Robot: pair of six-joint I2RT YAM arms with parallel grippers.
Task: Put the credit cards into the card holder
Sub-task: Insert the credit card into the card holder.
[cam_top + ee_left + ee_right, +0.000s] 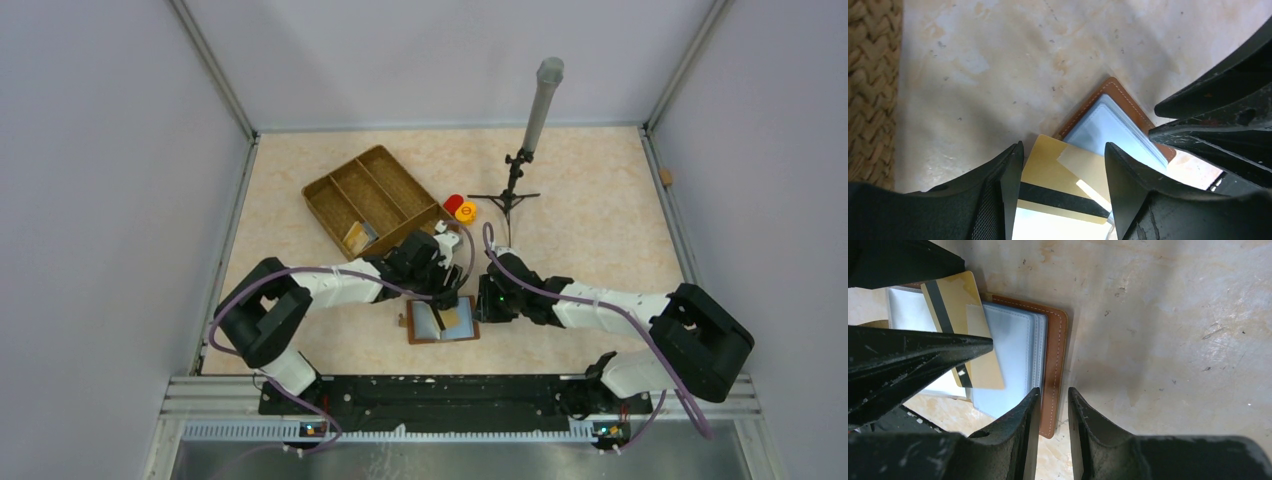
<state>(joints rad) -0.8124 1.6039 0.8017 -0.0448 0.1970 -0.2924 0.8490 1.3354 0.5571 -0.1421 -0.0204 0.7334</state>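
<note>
Credit card (1063, 175) sits loose between open left fingers (998, 200), over card holder (1110, 90).

apparently leather card holder (1055, 355), glossy plastic card (1048, 170)

Looks like a robot lab, a closed test booth. Plain pale walls (100, 200) on three sides, metal bars (213, 68) in the corners. Beige marbled table (600, 220), two robot arms (330, 283) bolted to a black rail (430, 392) at the near edge, grey pole (541, 100) on a small tripod (508, 198).
</note>
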